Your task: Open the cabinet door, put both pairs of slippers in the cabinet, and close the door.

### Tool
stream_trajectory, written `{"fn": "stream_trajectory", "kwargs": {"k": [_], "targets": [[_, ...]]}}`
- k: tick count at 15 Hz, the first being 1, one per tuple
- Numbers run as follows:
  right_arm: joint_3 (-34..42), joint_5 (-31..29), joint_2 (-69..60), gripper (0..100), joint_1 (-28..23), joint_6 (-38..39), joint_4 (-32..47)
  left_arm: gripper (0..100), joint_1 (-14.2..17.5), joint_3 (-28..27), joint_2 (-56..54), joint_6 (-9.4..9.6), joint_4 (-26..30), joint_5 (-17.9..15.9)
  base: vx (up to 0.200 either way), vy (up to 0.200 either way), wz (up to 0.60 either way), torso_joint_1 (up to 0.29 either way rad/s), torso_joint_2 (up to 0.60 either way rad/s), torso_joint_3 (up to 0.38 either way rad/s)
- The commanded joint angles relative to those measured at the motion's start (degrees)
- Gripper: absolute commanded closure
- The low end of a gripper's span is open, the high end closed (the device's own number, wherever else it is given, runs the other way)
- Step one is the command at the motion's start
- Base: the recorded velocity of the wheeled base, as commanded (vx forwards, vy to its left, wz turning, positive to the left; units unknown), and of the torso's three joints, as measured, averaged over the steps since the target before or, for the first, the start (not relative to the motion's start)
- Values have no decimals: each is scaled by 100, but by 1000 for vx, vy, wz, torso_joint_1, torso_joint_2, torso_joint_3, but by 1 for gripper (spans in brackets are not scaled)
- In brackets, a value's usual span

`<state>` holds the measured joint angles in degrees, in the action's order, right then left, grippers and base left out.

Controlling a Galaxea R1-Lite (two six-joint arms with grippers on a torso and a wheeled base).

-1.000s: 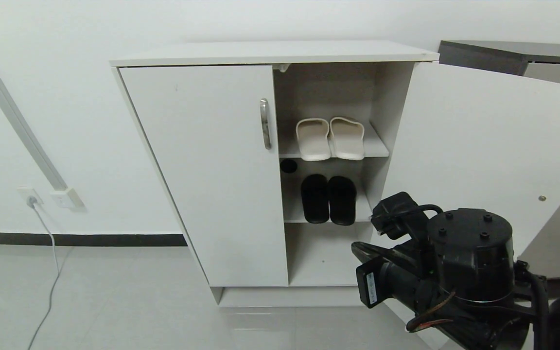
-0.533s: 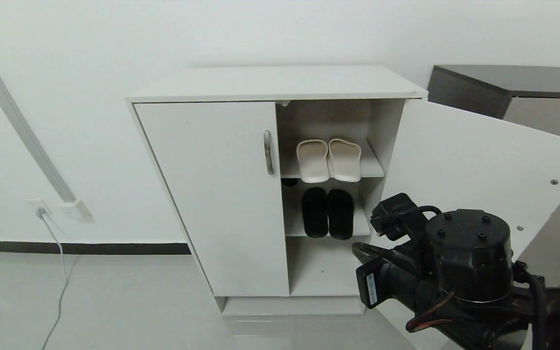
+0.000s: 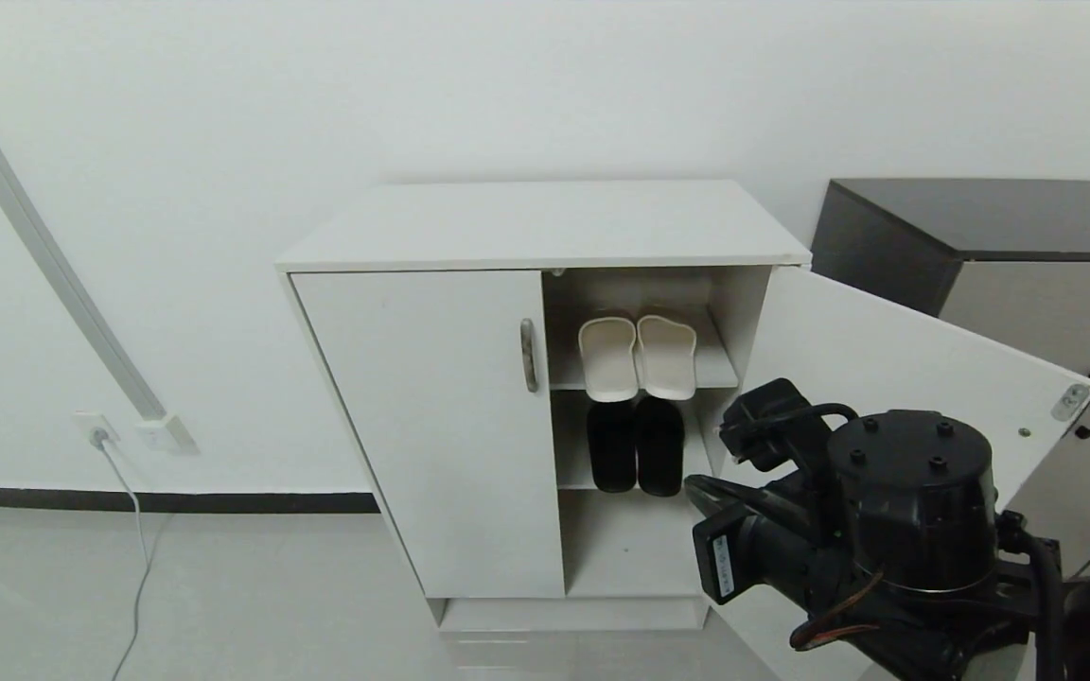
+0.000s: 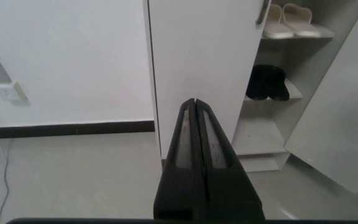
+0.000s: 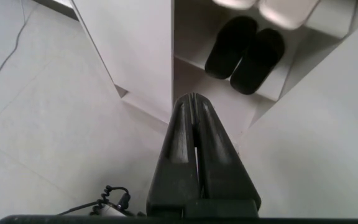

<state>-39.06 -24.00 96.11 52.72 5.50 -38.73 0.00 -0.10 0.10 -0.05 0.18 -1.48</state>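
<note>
The white cabinet [image 3: 545, 222] stands against the wall with its left door [image 3: 431, 426] closed and its right door [image 3: 895, 369] swung wide open. A white pair of slippers [image 3: 638, 357] lies on the upper shelf and a black pair of slippers [image 3: 635, 445] on the shelf below. My left gripper [image 4: 194, 101] is shut and empty, held in front of the closed door [image 4: 204, 56]. My right gripper [image 5: 194, 96] is shut and empty too, above the floor before the open side, with the black slippers [image 5: 246, 53] beyond it.
A dark grey cabinet [image 3: 980, 246] stands just right of the open door. A wall socket with a cable [image 3: 96, 430] is at the left, and a grey conduit [image 3: 34, 246] runs up the wall. Bare tiled floor [image 3: 223, 586] lies in front.
The whole head picture has shifted: the cabinet now looks smaller and lower, so the camera has drawn back. The slippers, the doors and the right arm keep their places.
</note>
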Motion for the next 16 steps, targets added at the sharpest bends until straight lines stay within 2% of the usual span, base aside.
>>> {"fn": "stream_trajectory", "kwargs": {"k": [1,16], "targets": [[4,1,4,100,1,-31,-3,100,0,1,-1,-4,-1,-2,0,0,0,163,-491,-325],[12,10,4,100,1,-110,-3,100,0,1,-1,-4,-1,-2,0,0,0,217,-540,-322]]}}
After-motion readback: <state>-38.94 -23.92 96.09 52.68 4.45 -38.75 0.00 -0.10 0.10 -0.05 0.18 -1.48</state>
